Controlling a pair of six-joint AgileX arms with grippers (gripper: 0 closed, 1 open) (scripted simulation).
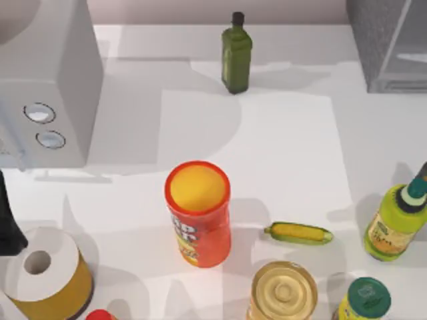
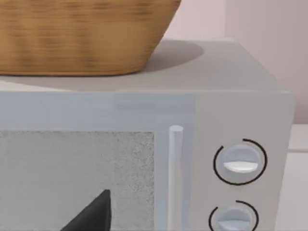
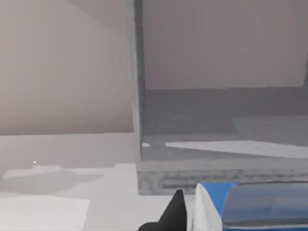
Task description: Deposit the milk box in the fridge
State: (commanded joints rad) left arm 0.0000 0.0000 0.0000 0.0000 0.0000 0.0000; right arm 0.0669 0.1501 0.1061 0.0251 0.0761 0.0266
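While your right end effector (image 3: 185, 216) looks clamped on the milk box (image 3: 255, 207), held just in front of the open fridge (image 3: 192, 120), you're most of the way there, with only the push inside and release left, and your left arm's parked by the microwave (image 2: 240, 96).

white worktop (image 1: 287, 133) crowded with kitchen goods

a whitish box with two dials (image 1: 47, 87) sits at the left rear, the grey fridge (image 1: 390, 47) at the right rear corner, a green bottle (image 1: 236, 55) upright between them. a red can (image 1: 198, 213) stands mid-front, a corn cob (image 1: 298, 233) lying just to its right. along the front: a paper roll (image 1: 43, 273) at left, a jar with a pale gold lid (image 1: 283, 291), a green-capped bottle (image 1: 363, 299), and a yellow-green bottle (image 1: 395, 223) at right.
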